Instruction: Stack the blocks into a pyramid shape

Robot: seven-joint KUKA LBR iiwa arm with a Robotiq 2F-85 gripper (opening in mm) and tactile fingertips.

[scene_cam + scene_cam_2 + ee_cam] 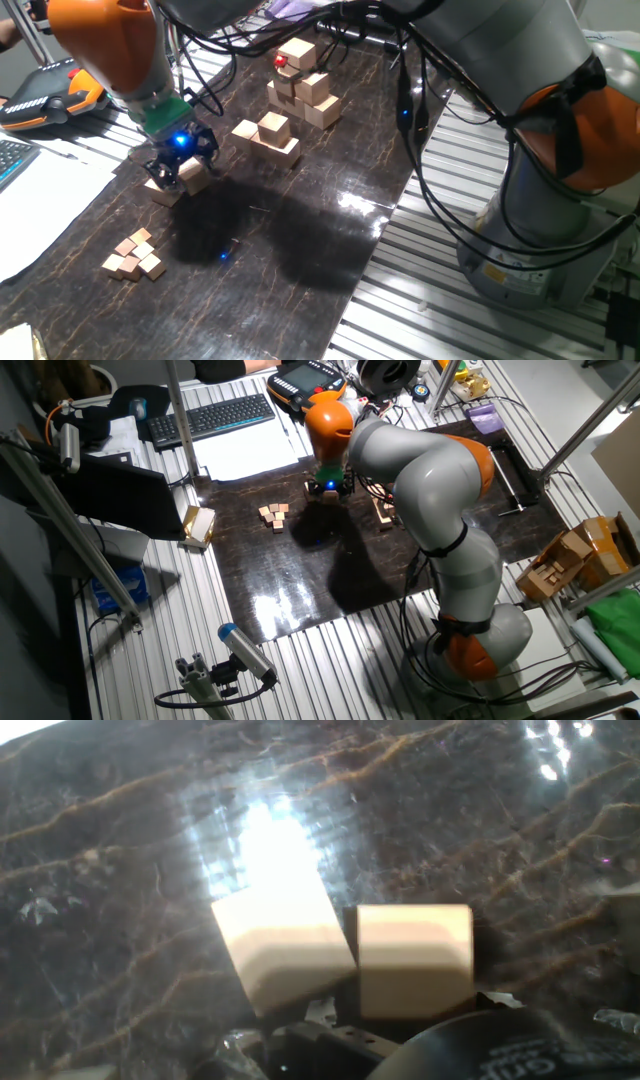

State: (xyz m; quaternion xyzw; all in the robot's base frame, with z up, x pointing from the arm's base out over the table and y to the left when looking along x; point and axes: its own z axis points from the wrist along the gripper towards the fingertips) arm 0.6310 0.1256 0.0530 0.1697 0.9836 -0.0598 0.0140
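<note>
Your gripper (180,168) is low near the worktop's left edge, open over two blocks

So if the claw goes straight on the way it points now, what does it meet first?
Most likely the two tan blocks directly under it: the tilted block and the square-on block beside it, which fill the hand view. The claw points down at them. Whether it already touches them is unclear.
</note>
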